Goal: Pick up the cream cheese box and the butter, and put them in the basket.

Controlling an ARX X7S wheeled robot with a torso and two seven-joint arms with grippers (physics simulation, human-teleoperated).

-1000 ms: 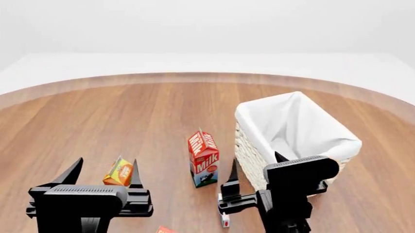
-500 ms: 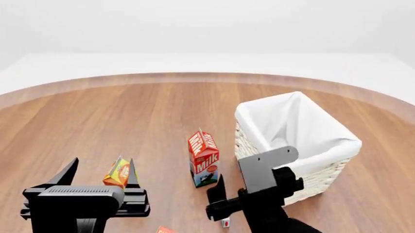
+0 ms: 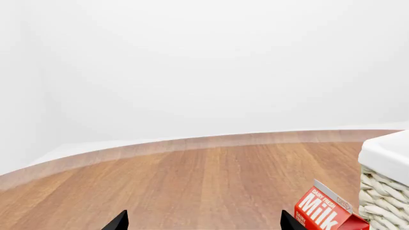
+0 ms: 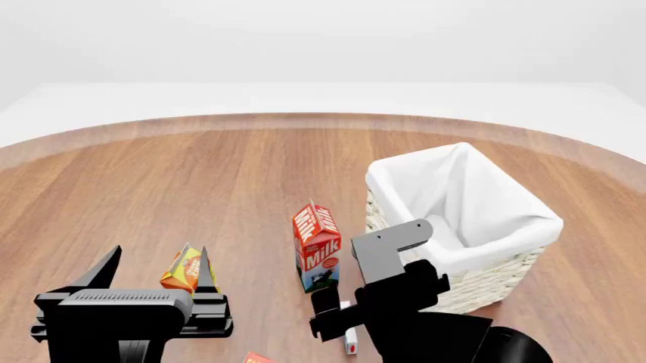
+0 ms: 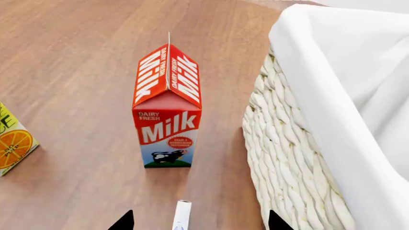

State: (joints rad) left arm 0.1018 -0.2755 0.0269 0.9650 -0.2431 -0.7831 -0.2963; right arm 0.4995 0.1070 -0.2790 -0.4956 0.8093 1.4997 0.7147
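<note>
While my right hand [image 5: 199,221] hangs low over the wooden counter [image 4: 202,174] with its fingers spread apart, the cream cheese box [image 5: 181,215] lies between the two fingertips, just in front of the upright milk carton [image 5: 166,108] and beside the wicker wall of the basket [image 5: 288,158]. My left hand [image 4: 153,276] hovers on the other side with its fingers also wide apart, the orange juice carton [image 4: 186,268] showing between them from the head camera. Only a red corner of the butter [image 4: 257,358] peeks in at the near edge of the head view, well apart from the basket.
</note>
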